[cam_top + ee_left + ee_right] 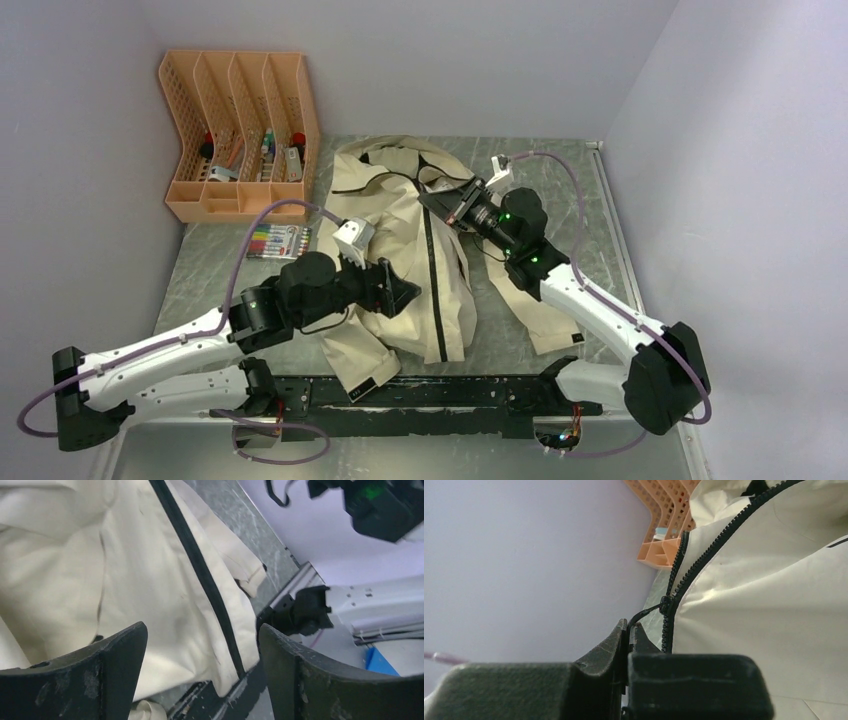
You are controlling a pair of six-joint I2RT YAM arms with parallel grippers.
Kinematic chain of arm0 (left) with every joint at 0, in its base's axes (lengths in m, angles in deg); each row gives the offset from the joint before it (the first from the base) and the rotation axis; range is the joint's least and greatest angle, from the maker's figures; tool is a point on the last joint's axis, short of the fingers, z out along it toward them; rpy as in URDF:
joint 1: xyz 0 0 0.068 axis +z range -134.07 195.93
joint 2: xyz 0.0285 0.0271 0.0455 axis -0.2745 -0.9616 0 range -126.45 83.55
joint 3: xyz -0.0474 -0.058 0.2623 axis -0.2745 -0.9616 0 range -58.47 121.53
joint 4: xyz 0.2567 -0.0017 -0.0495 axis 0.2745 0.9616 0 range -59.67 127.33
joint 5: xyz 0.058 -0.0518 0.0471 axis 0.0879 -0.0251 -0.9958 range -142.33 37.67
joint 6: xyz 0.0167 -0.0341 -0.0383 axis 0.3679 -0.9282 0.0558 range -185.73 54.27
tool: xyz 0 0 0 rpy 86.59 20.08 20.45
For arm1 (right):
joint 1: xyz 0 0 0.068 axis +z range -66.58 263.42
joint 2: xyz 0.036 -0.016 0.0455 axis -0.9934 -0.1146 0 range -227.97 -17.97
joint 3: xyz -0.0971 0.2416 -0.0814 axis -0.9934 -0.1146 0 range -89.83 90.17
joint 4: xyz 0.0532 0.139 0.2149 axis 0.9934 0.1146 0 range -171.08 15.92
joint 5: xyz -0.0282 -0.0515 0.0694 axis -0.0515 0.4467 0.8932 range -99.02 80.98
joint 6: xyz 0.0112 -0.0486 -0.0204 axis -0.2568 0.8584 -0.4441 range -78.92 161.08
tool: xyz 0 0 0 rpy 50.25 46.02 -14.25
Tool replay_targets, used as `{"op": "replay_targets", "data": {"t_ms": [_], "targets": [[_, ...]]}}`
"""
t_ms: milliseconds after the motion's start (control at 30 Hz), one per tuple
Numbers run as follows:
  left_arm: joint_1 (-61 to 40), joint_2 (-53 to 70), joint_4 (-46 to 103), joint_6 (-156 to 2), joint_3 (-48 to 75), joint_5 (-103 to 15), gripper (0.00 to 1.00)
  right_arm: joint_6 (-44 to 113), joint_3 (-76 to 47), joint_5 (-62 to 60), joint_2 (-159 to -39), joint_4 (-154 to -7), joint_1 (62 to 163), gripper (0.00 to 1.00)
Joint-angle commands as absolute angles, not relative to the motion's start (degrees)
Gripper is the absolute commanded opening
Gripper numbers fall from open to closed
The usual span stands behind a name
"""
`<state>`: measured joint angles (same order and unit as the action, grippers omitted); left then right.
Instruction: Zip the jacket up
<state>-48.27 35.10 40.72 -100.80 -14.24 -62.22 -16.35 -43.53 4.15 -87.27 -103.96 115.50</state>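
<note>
**tabletop_tim:** ok what's the layout, left to right?

**me:** Far left at the back is an orange file rack (240,135) with odds and ends in it. A pack of markers (280,241) lies flat on the counter (200,280) just in front of it. Next is my left arm (300,290), reaching in over the lower part of the jacket (395,200). The jacket is spread front-up mid-counter, collar toward the far wall, hem near my bases. My right arm (590,300) comes in from the other side, up at the chest.

**tabletop_tim:** and the jaws?

**me:** My left jaws are spread wide with nothing between them, hanging above the cream fabric near the dark zipper (197,570). My right jaws are pinched tight on the thin black pull (644,614) coming off the slider (666,604). The teeth are joined on the hem side of the slider and split apart toward the collar.
</note>
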Motion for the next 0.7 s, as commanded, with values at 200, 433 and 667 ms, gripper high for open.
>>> {"op": "replay_targets", "data": {"t_ms": [200,433,667], "targets": [[-35.7,27.8,35.0,-99.0,-8.9,-49.5,0.91,-14.2,-48.0,5.9,-79.7,-111.1,118.9,0.0],[-31.1,24.3,27.5,-100.5,-8.5,-39.9,0.92,-15.4,-50.9,7.3,-77.3,-113.8,120.0,0.0],[-28.3,21.8,20.0,-102.6,-10.5,-32.9,0.88,-17.3,-51.3,10.3,-76.5,-116.4,120.3,0.0]]}}
